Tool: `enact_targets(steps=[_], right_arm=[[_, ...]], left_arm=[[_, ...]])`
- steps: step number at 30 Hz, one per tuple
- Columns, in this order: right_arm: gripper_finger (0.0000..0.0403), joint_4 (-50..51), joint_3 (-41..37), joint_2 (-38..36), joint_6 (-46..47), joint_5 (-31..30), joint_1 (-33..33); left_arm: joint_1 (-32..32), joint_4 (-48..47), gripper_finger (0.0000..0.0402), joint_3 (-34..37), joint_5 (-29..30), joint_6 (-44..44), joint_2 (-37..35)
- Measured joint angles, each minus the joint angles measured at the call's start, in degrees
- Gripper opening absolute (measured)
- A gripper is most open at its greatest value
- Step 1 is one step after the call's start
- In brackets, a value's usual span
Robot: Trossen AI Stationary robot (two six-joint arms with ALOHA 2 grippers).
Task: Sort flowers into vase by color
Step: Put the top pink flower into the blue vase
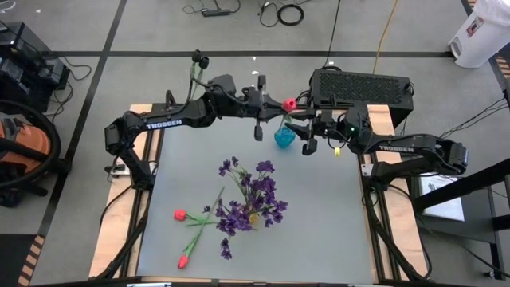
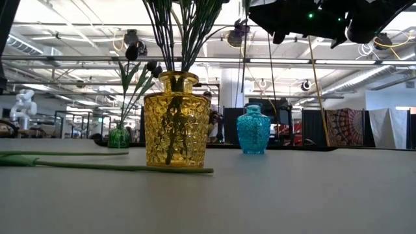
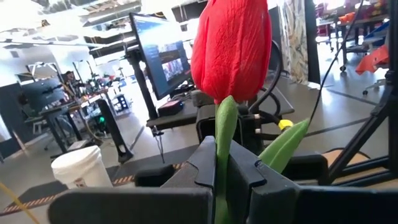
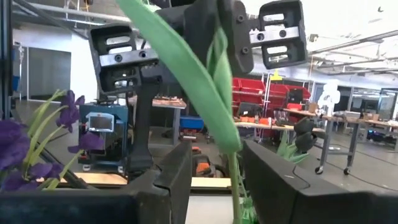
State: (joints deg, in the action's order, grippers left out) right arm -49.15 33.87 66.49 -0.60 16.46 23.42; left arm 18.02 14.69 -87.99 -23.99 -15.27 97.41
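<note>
"TROSSEN" in white capitals on left arm (image 1: 163,123) link, high view. Same "TROSSEN" on right arm (image 1: 398,148) link, high view. White bucket (image 3: 79,167) in left wrist view bears label, too small to read. Monitor (image 3: 163,55) shows picture, no legible text. No other readable text.
</note>
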Motion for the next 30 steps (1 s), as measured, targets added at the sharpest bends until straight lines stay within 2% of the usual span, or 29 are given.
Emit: enact_targets(steps=[21, 30], right_arm=[[0.0134, 0.1, 0.0, 0.0, 1.5, -0.1, -1.9], [0.0134, 0.1, 0.0, 0.0, 1.4, -0.1, -3.7]], left_arm=[[-2.2, 0.0, 0.0015, 0.0, 0.0, -0.1, 0.0], [-2.7, 1.0, 0.0015, -0.1, 0.0, 0.0, 2.1]])
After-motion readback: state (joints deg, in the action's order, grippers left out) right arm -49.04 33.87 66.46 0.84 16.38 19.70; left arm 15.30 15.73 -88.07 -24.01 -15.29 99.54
